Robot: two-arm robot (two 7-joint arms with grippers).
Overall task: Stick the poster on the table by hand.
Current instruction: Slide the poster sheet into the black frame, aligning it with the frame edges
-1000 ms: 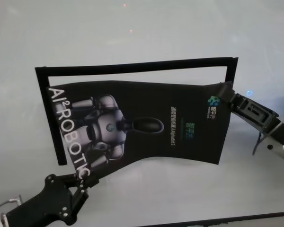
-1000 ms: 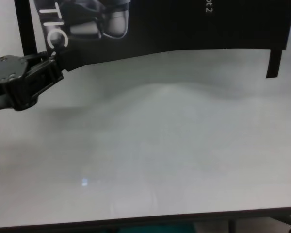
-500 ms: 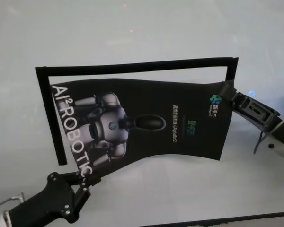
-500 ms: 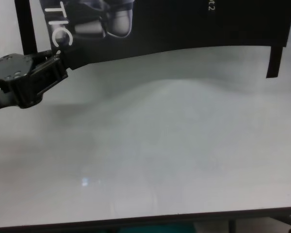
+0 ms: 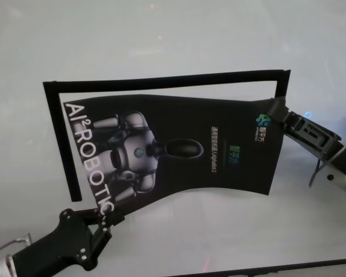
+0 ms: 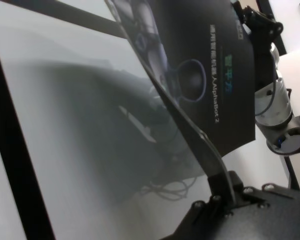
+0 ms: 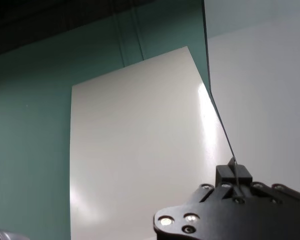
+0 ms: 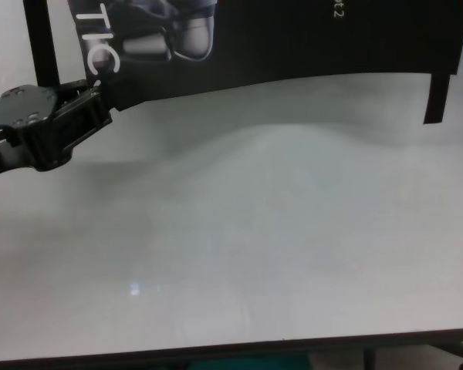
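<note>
Since one second ago, the large flexible black poster sheet with a grey-white robot picture (image 5: 161,150) has shifted a little to the right and toward the far side, so its lettered left edge now stands slightly farther from the left black strip of the frame. The black jointed left gripper (image 5: 101,221) has followed it and sits a bit farther from the table's front edge than before.

This left gripper is at the near left, and its fingers are pressed together on the near-left corner of the poster, just below the white letters "ROBOTIC". In the left wrist view the sheet's thin edge goes down into the clamp of the left gripper (image 6: 225,187). In the chest view the same left gripper (image 8: 92,96) pinches the corner under the letters "TIC".

The black right gripper (image 5: 275,109) is at the far right and pinches the far-right corner of the poster, beside the small green-blue logo. In the right wrist view the sheet's edge runs into the right gripper (image 7: 233,175), closed upon it.

The poster hangs between both grippers, above the wide white-grey smooth table (image 5: 190,34), bowed in its middle, with a soft shadow beneath it. A thin black strip frame (image 5: 161,82) lies on the table along the poster's far and left sides.
</note>
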